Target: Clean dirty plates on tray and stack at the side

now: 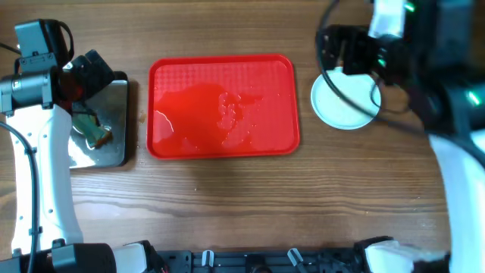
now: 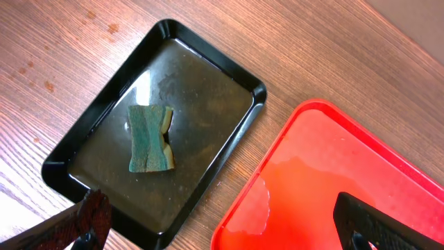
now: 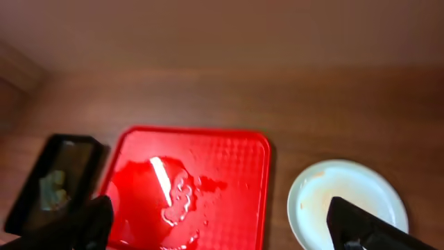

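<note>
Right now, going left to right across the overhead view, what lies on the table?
Black tray with a sponge in it → red tray, wet and holding no plates → round pale plate on the wood beside it.

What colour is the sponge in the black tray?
The sponge is teal-green with a yellow edge; left wrist view.

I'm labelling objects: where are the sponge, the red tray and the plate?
sponge point(image 2: 149, 139), left wrist view, green top face.
red tray point(image 1: 220, 59), overhead view, far rim.
plate point(image 3: 347, 182), right wrist view, bare upper middle.
</note>
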Robot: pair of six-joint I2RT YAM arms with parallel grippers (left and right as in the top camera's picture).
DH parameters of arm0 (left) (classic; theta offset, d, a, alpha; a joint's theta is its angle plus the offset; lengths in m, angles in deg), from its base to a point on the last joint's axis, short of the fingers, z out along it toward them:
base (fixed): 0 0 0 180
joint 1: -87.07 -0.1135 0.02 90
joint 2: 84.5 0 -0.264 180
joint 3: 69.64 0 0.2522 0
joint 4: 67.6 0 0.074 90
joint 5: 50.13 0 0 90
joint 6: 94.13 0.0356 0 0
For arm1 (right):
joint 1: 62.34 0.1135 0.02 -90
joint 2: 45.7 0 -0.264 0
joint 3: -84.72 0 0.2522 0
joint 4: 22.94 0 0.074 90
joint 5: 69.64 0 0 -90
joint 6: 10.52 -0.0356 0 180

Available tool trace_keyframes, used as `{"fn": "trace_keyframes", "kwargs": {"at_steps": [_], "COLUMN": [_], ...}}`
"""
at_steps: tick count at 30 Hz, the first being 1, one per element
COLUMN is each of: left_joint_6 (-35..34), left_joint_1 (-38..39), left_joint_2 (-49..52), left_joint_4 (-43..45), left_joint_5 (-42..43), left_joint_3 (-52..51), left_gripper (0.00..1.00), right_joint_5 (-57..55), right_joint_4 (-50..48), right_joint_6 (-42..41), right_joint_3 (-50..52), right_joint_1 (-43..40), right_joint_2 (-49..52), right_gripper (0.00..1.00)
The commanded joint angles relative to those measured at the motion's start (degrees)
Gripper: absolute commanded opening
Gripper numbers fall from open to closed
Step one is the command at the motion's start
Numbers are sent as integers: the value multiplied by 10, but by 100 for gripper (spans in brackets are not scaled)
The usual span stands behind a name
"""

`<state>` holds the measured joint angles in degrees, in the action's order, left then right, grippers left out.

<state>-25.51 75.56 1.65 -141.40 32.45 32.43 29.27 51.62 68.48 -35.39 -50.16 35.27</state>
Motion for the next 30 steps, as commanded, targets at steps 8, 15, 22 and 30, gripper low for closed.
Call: {"fn": "trace_keyframes", "kwargs": {"at_steps": [8, 15, 22, 30], "left_joint_6": [-1, -1, -1, -1], "left_joint_1": [2, 2, 2, 2], "left_joint_2": [2, 2, 2, 2], "left_joint_4": [0, 0, 0, 0], "left_joint_5": [5, 5, 5, 5], "left_joint_3": [1, 1, 1, 1], "left_gripper": [100, 100, 100, 100], "right_joint_5": [1, -31, -26, -16], "right_joint_4": [29, -96, -424, -654], "right_joint_6": [3, 133, 179, 102], "right_joint_3": [-9, 87, 481, 869], "right_joint_1": [-2, -3, -20, -69], "right_joint_2": [-60, -81, -302, -589], "right_gripper": [100, 100, 100, 100]}}
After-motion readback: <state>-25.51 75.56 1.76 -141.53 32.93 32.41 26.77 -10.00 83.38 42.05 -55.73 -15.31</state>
